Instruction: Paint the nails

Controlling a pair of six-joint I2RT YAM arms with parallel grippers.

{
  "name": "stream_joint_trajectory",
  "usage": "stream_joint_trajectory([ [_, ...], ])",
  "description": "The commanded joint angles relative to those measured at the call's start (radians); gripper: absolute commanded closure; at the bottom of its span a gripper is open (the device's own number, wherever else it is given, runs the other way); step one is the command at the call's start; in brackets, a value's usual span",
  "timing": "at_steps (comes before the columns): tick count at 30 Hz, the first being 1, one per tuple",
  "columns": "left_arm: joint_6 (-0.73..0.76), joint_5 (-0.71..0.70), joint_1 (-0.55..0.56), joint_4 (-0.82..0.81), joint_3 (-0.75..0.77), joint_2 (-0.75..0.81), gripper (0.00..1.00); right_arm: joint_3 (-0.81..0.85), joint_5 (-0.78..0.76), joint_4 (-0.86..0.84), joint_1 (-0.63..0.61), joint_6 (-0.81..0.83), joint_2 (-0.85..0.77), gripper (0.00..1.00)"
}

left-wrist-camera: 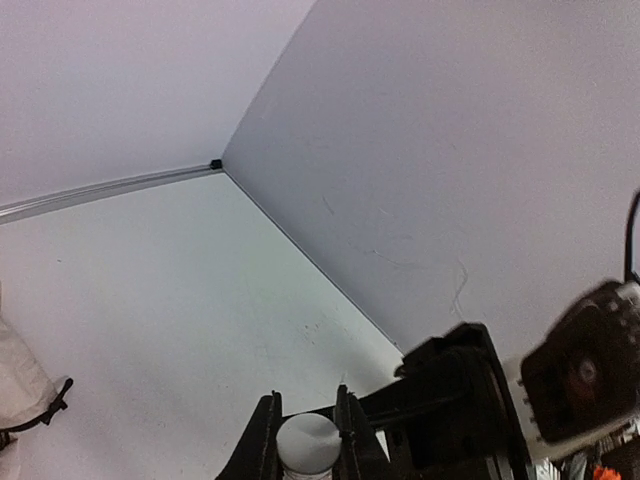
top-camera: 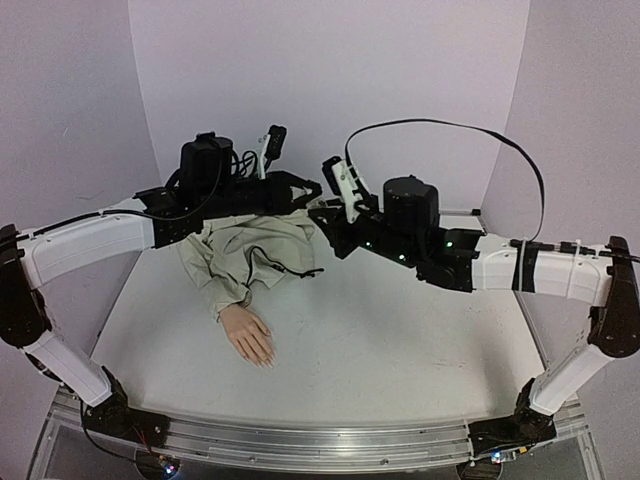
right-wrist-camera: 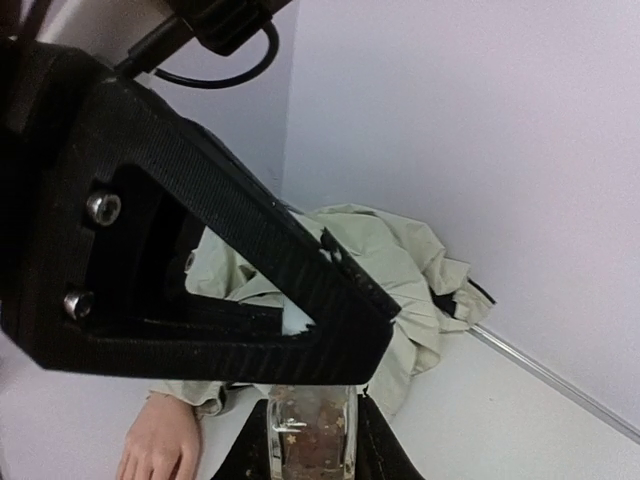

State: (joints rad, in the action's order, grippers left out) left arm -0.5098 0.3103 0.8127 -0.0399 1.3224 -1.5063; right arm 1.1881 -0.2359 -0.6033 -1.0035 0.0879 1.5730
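The flesh-pink mannequin hand (top-camera: 248, 333) lies palm down on the table, in a beige jacket sleeve (top-camera: 245, 255). Its nails (top-camera: 266, 360) are tiny pale tips pointing toward the near edge. Both grippers meet in the air above the jacket at the back. My right gripper (right-wrist-camera: 312, 410) is shut on a small clear glass bottle (right-wrist-camera: 312, 440) with brown glittery contents. My left gripper (left-wrist-camera: 307, 405) is shut on the bottle's round white cap (left-wrist-camera: 307, 443). In the right wrist view the left gripper's black finger (right-wrist-camera: 220, 250) crosses just above the bottle. In the top view the left gripper (top-camera: 303, 190) and right gripper (top-camera: 322, 213) touch tips.
White walls close in the back and both sides, with a metal strip (left-wrist-camera: 110, 187) along the table's far edge. The crumpled jacket covers the back left of the white table (top-camera: 400, 330). A black cable (top-camera: 450, 128) loops above the right arm.
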Motion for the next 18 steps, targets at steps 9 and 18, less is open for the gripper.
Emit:
stream_joint_trajectory([
  [9, 0.339, 0.888, -0.014, -0.056, 0.123, 0.010, 1.00, -0.042, 1.314, -0.116, 0.172, -0.187, -0.240, 1.00],
  [18, 0.335, 0.846, -0.018, -0.059, 0.132, -0.001, 0.99, -0.093, 1.250, -0.113, 0.188, -0.189, -0.289, 1.00],
])
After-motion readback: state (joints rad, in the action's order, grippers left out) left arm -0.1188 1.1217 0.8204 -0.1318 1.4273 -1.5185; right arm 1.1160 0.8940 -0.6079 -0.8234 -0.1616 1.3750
